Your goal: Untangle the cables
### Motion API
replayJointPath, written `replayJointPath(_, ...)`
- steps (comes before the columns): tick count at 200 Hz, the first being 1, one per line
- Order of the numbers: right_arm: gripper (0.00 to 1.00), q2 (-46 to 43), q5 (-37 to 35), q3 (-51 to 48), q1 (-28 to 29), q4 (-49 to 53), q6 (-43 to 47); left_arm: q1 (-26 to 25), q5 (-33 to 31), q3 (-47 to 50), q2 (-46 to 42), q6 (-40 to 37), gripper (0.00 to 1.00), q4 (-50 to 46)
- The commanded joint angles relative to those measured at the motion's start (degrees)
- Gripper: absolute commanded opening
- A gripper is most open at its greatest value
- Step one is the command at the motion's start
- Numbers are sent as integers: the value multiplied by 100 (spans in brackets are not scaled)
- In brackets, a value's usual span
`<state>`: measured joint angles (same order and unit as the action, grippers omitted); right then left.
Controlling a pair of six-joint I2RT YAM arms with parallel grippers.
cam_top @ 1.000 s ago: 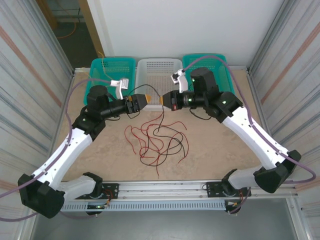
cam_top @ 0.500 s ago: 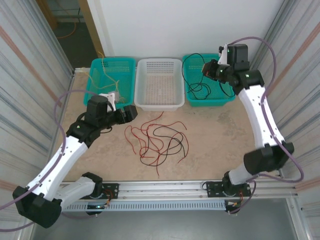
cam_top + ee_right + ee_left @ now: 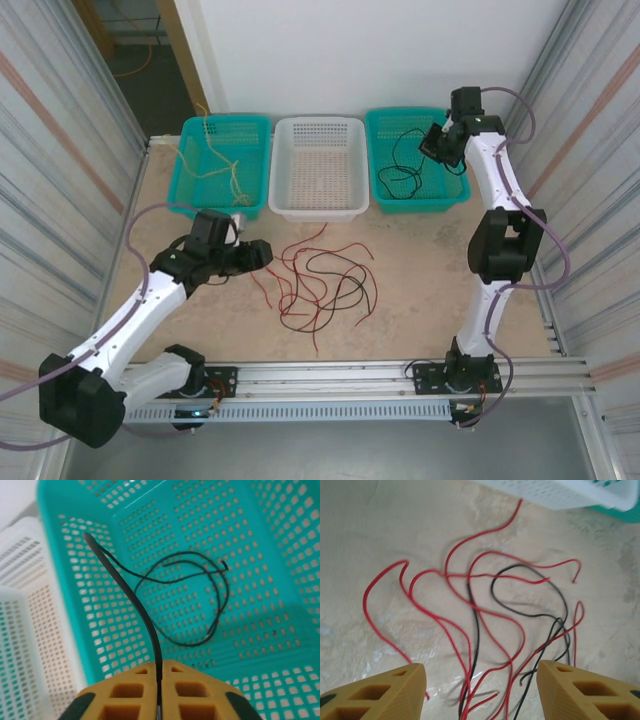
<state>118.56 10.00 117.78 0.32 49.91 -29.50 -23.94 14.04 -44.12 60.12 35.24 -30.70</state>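
Right gripper [image 3: 159, 672], upper right of top view, is pinched nearly closed on one black cable [image 3: 131, 592] over the teal basket [image 3: 260, 540]. Looks like the drop-off step; next: release. Left gripper [image 3: 480, 669] spread wide, empty, above red/black tangle [image 3: 470, 600] mid-table; next pick there.

white arm links [image 3: 128, 322], black joints [image 3: 505, 245], lilac-grey hoses [image 3: 152, 212]; hand fingers [image 3: 380, 690] ochre, hollow-celled.
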Motion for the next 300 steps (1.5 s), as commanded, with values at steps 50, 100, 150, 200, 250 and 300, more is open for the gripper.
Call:
replayJointPath(50,50,-1359,-717,-671,767,-36,278,-349,-97,56,1292,400,58,405)
replayJointPath(100,51,-3049,-808,-2340,1688,-613,0,-532,-203,-125,2395,580,45,901)
replayJointPath(150,51,-3871,-866,-3281,2568,-754,-38,-594,34,-147,2742,731,25,1293)
replayJointPath(200,51,-4572,-676,-4578,3439,-1414,-346,-860,-251,-393,2002,659,0,579)
replayJointPath(250,57,-4403,-75,-5114,4420,-2419,-621,-1146,-362,-1112,732,522,0,-12)
replayJointPath(300,65,-4177,2,-5018,5425,-2957,-388,-1260,-228,-1617,44,854,0,94)
